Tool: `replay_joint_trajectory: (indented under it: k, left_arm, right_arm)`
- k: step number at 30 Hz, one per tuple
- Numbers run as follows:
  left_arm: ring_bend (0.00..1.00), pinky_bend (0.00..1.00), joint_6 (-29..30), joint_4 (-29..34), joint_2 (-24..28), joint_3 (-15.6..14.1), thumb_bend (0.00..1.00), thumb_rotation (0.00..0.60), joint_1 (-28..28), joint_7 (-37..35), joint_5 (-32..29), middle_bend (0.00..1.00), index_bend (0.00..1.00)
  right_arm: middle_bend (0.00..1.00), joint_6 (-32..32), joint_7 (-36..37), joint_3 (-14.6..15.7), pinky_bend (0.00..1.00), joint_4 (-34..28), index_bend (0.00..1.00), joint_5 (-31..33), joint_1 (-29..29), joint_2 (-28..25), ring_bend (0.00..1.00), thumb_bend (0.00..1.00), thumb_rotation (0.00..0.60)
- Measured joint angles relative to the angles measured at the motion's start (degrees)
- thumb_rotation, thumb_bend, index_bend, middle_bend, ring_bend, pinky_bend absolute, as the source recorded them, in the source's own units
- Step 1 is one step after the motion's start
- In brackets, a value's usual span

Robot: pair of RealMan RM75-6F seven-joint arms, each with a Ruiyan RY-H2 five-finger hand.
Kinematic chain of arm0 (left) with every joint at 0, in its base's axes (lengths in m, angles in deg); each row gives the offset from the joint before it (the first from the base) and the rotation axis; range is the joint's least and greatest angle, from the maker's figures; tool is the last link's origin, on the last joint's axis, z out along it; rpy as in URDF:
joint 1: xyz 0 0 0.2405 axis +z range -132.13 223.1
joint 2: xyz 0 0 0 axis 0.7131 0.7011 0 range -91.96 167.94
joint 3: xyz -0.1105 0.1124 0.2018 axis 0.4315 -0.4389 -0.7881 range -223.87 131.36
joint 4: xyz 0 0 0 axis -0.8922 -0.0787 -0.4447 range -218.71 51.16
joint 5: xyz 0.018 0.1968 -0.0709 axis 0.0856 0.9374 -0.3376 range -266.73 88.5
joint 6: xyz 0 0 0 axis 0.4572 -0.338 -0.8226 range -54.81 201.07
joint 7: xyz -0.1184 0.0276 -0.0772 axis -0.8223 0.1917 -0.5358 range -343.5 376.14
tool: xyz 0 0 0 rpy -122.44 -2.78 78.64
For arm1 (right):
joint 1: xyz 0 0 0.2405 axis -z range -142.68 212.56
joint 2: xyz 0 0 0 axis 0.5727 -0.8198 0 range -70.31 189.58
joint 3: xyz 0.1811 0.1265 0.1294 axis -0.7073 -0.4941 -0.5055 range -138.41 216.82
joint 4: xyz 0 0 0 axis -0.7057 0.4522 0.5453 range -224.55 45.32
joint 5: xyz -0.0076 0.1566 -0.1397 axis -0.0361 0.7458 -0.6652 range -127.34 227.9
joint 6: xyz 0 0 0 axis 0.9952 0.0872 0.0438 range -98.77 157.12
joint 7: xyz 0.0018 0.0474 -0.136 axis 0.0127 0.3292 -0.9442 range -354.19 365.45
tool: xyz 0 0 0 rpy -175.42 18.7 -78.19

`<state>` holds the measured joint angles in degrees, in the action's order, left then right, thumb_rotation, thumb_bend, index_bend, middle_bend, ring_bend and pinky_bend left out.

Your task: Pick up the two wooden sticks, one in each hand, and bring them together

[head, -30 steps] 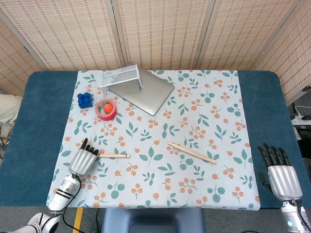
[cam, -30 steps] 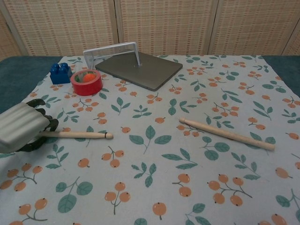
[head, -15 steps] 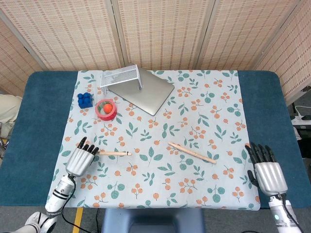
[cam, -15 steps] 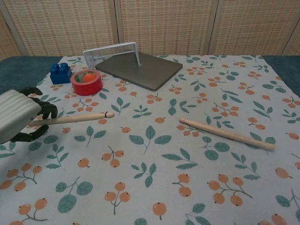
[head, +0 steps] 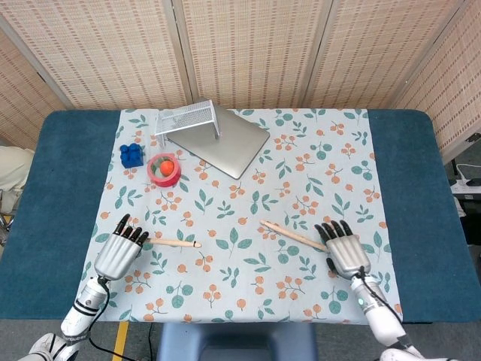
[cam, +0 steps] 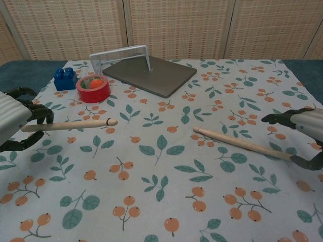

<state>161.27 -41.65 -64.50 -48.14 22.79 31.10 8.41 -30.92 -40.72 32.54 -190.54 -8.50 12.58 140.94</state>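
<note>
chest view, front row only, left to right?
Left hand → its stick → second stick → right hand.

right hand [head: 346,253] moved in to second stick [cam: 244,144]

The left hand [head: 120,254] was curled around one stick [cam: 70,125], lifting it off the cloth. The right hand [head: 346,252] hovered with fingers spread, holding nothing.
</note>
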Motion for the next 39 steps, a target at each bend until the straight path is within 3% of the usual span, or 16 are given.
replay_joint_trajectory:
  k: [7,12,20,36,39]
  left_arm:
    - [0.56,0.24,-0.2,0.2,0.5,-0.1,0.58,0.600,0.2,-0.4,-0.2,0.87,0.84]
    - [0.56,0.24,-1.0,-0.2,0.4,-0.1,0.58,0.600,0.2,-0.7,-0.5,0.87,0.84]
    - [0.56,0.24,-1.3,-0.5,0.2,0.0,0.58,0.600,0.2,-1.8,-0.8,0.88,0.84]
    - [0.56,0.25,-0.8,-2.3,-0.3,0.1,0.57,0.600,0.3,-2.2,-0.9,0.88,0.84]
    - [0.56,0.25,-0.8,-2.4,-0.2,0.1,0.57,0.600,0.3,-2.3,-0.9,0.88,0.84]
  right_arm:
    - [0.25,-4.2,-10.4,-0.5,0.00,5.1,0.23,8.9,-5.7,10.0,0.02,0.37,0.600]
    - [0.34,-5.4,-11.9,-0.1,0.00,7.6,0.34,11.6,-7.6,12.2,0.09,0.37,0.600]
    - [0.47,-6.8,-10.3,1.8,0.00,8.2,0.54,10.1,-8.0,12.3,0.21,0.37,0.600]
    - [0.51,-10.4,-15.4,5.4,0.00,5.8,0.58,9.2,-9.2,11.7,0.26,0.37,0.600]
    - [0.58,-11.3,-16.3,6.1,0.00,5.6,0.66,8.3,-9.3,11.7,0.34,0.37,0.600]
